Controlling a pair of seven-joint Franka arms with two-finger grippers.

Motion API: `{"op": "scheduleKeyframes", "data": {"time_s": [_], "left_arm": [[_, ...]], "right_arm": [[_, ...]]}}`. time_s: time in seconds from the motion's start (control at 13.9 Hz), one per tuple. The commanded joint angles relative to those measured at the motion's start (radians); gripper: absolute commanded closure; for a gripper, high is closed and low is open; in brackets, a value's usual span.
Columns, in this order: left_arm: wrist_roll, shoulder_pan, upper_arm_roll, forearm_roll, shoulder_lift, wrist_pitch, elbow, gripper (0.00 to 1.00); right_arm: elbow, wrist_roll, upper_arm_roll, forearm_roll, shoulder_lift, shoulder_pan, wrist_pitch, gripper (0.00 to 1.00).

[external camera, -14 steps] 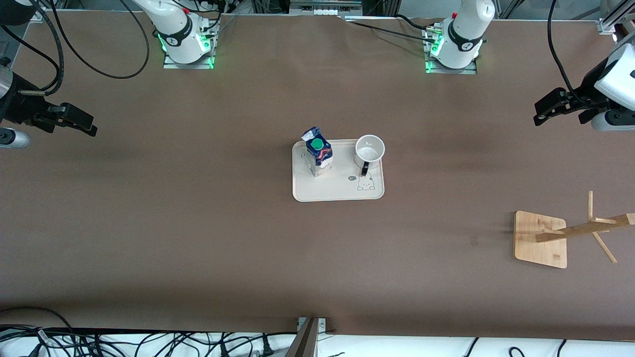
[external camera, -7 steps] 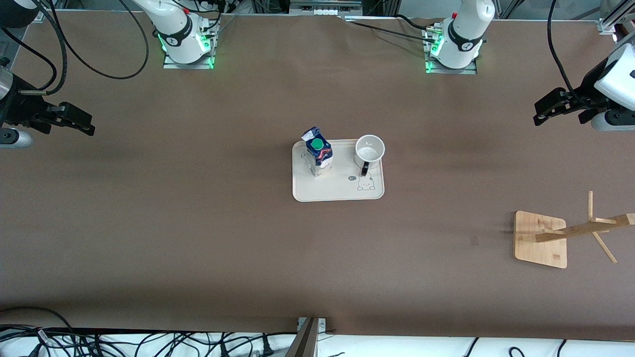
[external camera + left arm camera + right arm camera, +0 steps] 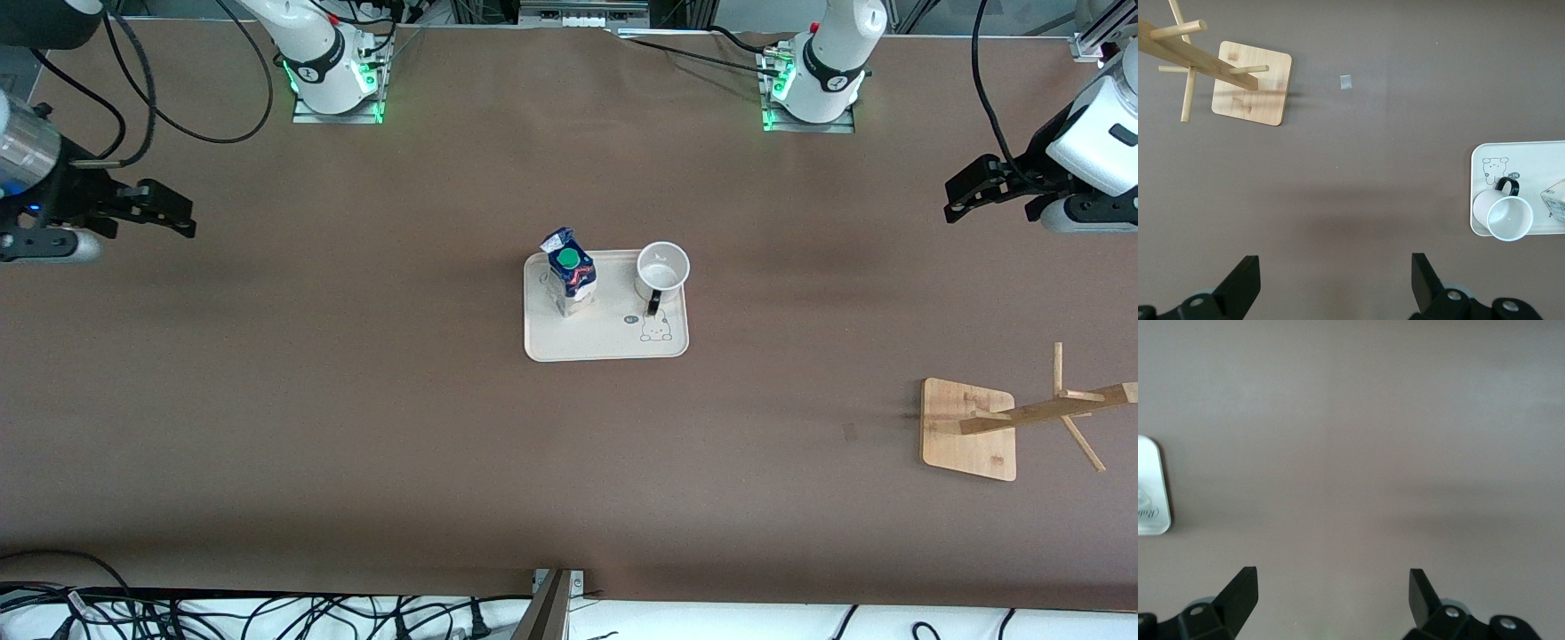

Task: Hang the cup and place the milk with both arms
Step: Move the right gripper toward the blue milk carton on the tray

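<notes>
The white cup (image 3: 662, 267) with a black loop handle stands upright on a cream tray (image 3: 605, 348) at the table's middle. The dark blue milk (image 3: 571, 271) with a green cap stands beside it on the same tray, toward the right arm's end. My left gripper (image 3: 956, 200) is open and empty over bare table at the left arm's end. In the left wrist view (image 3: 1336, 280) the cup (image 3: 1509, 219), tray (image 3: 1531, 160) and milk (image 3: 1555, 203) also show. My right gripper (image 3: 182, 220) is open and empty over bare table at the right arm's end. The right wrist view (image 3: 1333, 593) shows only the tray's edge (image 3: 1151, 493).
A wooden peg rack with a square base (image 3: 969, 428) and a post (image 3: 1049, 411) with pegs stands toward the left arm's end, nearer the front camera than the tray. It shows in the left wrist view (image 3: 1251, 83) too. Cables lie along the table's front edge.
Both grippers have shifted a little toward the tray, the right one more than the left. The cup, the milk and the rack have not moved.
</notes>
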Motion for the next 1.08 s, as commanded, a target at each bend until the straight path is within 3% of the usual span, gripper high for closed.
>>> {"op": "scheduleKeyframes", "data": {"time_s": [0.0,0.29,0.51,1.01], "left_arm": [[0.007,-0.002,0.002,0.000,0.008,-0.040,0.030,0.00],[0.007,-0.002,0.002,0.000,0.008,-0.040,0.030,0.00],[0.007,-0.002,0.002,0.000,0.007,-0.041,0.030,0.00],[0.007,-0.002,0.002,0.000,0.007,-0.041,0.030,0.00]], "right_arm": [[0.016,0.081,-0.007,0.012,0.024,0.078,-0.025,0.00],[0.016,0.254,-0.007,0.029,0.049,0.187,-0.014,0.00],[0.016,0.327,-0.008,0.119,0.078,0.207,0.004,0.00],[0.016,0.543,-0.008,0.110,0.136,0.380,0.090,0.00]]}}
